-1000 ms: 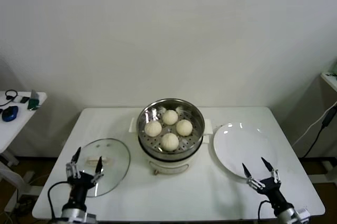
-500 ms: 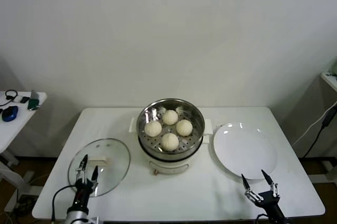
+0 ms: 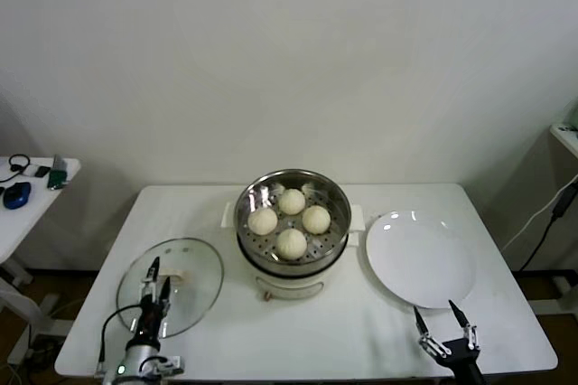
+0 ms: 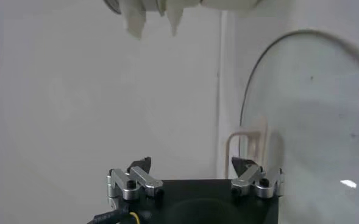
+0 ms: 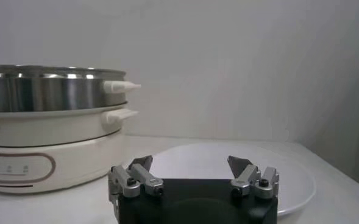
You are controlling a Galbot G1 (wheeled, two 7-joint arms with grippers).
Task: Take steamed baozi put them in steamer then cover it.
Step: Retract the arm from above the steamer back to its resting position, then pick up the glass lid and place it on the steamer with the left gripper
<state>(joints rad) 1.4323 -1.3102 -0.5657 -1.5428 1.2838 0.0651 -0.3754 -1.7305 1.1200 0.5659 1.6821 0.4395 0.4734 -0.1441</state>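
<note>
Lowered since earlier, both claws stay open: left claw (image 3: 154,278) over the cover (image 3: 188,269), right claw (image 3: 442,326) beside the plate (image 3: 420,257); 4 baozi (image 3: 291,243) fill the steamer (image 3: 293,188).

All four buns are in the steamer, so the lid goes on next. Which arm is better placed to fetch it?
The left. Its open hand is right over the glass lid, near the lid's bar handle. The right hand, also open, is across the table by the white plate, beyond the steamer.
</note>
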